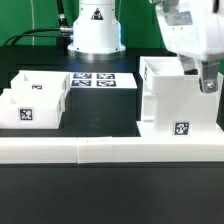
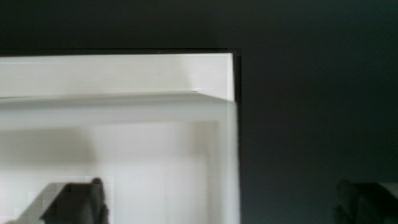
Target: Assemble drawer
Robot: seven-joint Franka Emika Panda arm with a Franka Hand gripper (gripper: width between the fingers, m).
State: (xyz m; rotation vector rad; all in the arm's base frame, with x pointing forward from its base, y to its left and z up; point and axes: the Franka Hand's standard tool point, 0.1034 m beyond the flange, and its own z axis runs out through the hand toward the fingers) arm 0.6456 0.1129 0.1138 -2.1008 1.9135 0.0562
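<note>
The drawer's big white housing (image 1: 170, 100), with a square tag on its front, stands at the exterior view's right. My gripper (image 1: 207, 82) is low over its top right edge. In the wrist view the gripper (image 2: 217, 203) is open; one dark finger (image 2: 71, 202) is over the white housing (image 2: 125, 120) and the other (image 2: 365, 200) is over the dark table, so the jaws straddle the housing's side wall without closing on it. Two smaller white trays (image 1: 47, 88) (image 1: 22, 112) with tags lie one behind the other at the exterior view's left. Their knobs do not show.
A long low white rail (image 1: 110, 151) runs across the front of the table. The marker board (image 1: 100, 80) lies flat between the trays and the housing. The arm's white base (image 1: 95, 30) stands at the back, with cables beside it.
</note>
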